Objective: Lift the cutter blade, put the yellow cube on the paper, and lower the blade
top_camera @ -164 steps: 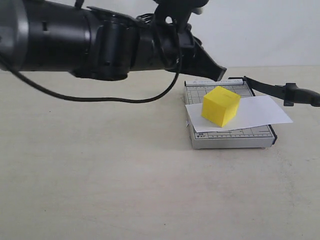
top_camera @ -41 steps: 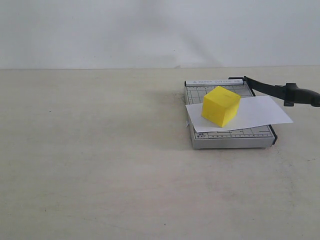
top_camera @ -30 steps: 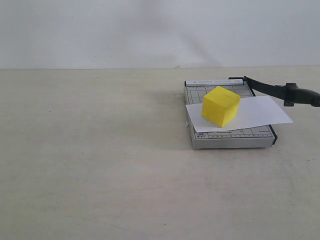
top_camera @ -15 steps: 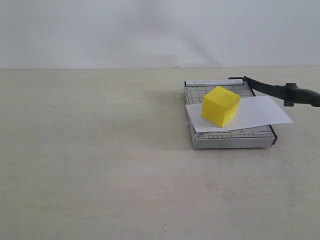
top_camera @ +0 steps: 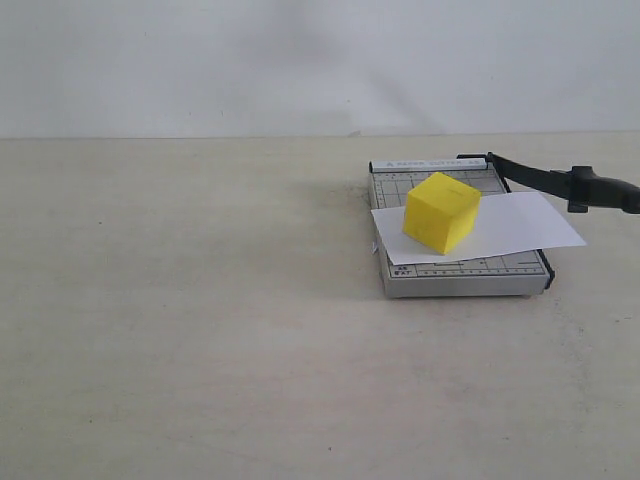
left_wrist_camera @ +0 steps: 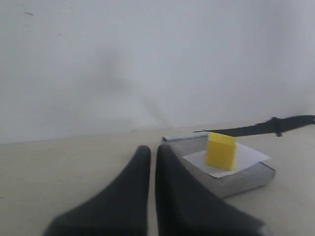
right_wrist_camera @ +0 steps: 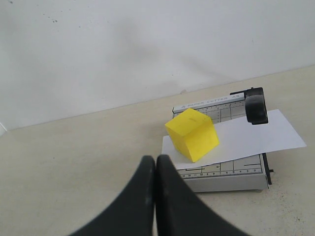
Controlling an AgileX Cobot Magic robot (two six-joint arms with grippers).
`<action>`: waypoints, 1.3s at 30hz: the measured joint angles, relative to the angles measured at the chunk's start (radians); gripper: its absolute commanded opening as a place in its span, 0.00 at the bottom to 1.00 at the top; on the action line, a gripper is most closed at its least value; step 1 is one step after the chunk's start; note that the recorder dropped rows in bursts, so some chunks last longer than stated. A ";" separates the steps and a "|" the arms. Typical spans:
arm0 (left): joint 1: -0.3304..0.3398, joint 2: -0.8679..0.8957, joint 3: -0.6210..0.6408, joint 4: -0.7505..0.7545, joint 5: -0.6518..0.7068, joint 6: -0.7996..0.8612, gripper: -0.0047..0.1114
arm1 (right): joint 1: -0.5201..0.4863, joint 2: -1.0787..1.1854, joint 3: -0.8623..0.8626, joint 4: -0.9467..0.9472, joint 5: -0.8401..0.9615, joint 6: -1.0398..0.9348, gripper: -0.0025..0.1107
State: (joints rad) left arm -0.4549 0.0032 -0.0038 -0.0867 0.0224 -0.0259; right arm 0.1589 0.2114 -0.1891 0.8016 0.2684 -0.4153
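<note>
Label (right_wrist_camera: 209, 102) behind yellow cube (right_wrist_camera: 192, 133), perhaps "PAPER CUTTER".

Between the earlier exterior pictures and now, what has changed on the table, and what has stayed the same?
The left gripper, which hung above the grey trimmer near the yellow cube, has withdrawn out of the exterior view. Nothing was visibly taken or let go. The cube stays on the paper, the paper across the trimmer, the cutter blade raised.
</note>
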 measured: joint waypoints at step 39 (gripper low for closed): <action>0.204 0.000 0.004 -0.025 0.336 0.001 0.08 | 0.150 0.168 -0.183 -0.286 -0.046 0.065 0.09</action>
State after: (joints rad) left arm -0.2514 0.0032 0.0005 -0.1117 0.3584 -0.0249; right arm 0.3088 0.3796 -0.3725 0.5159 0.2226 -0.3503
